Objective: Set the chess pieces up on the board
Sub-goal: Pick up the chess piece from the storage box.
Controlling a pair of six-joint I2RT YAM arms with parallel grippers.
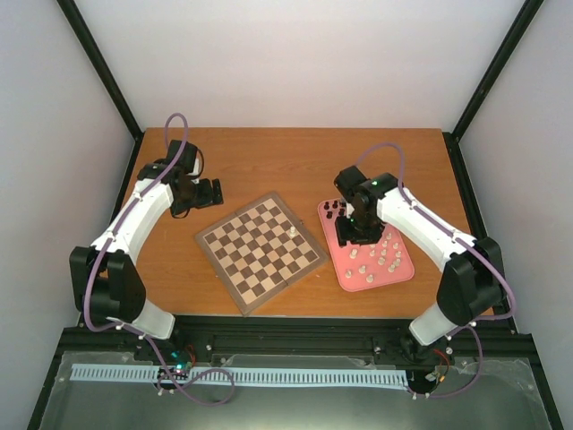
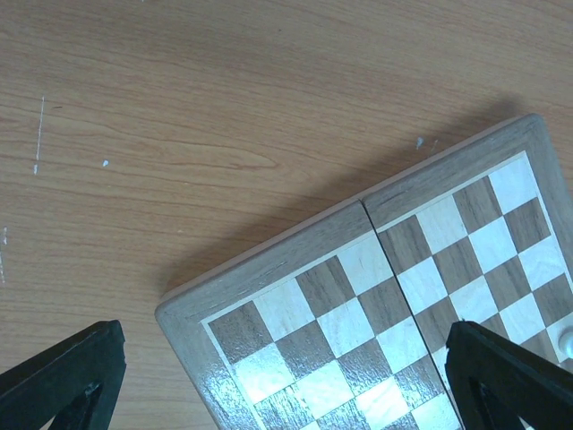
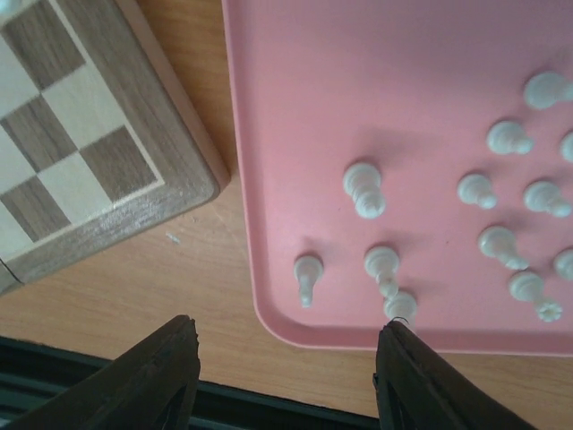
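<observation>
The board [image 1: 208, 240] lies turned like a diamond at mid-table, with one cream-white piece [image 1: 294, 232] standing on it. The other chess pieces stand on a pink tray [image 1: 372, 279]: white ones [image 1: 380, 255] at its near end, black ones [image 1: 336, 208] at its far end. My right gripper [image 1: 349, 235] hovers open over the tray's left side. Nothing is between its fingers; a white pawn [image 3: 307, 273] stands just ahead, and another white piece [image 3: 400, 306] is beside the right fingertip [image 3: 391, 333]. My left gripper [image 2: 285, 327] is open and empty over bare table behind the board's left corner [image 2: 269, 269].
The tray sits right of the board, their edges nearly touching [image 3: 215, 179]. Black frame rails [image 1: 295, 327] run along the table's near edge, just below the right gripper [image 3: 286, 324]. Bare wooden tabletop [image 1: 295, 161] stretches behind the board.
</observation>
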